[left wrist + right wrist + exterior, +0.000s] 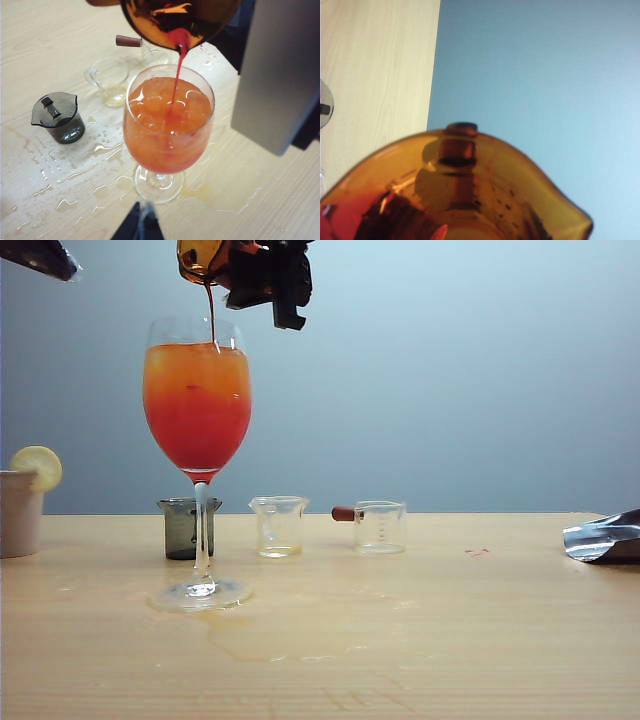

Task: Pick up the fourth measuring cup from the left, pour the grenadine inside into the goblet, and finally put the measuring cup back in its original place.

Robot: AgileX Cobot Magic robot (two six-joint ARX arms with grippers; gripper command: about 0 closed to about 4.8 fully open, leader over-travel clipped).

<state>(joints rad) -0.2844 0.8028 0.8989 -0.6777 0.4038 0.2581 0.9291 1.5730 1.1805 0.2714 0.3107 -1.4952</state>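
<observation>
The amber measuring cup (pixel 200 258) hangs tipped above the goblet (pixel 197 400), with my right gripper (pixel 265 278) shut on it. A thin dark red stream of grenadine (pixel 211 315) runs from its lip into the glass. The left wrist view shows the cup (pixel 175 20), the stream (pixel 177 75) and the goblet (pixel 167 120), which holds orange drink turning red lower down. In the right wrist view the cup (pixel 460 190) fills the lower half of the frame and hides the fingers. My left gripper (pixel 40 255) hovers high at the far left, its tips (pixel 141 225) shut with nothing between them.
Behind the goblet stand a smoky grey cup (pixel 187 528), a clear cup (pixel 278 525) and a clear cup with a brown handle (pixel 378 527). A beige cup with a lemon slice (pixel 37 466) sits far left, a silver object (pixel 605 537) far right. Spilled liquid (pixel 75 165) wets the table.
</observation>
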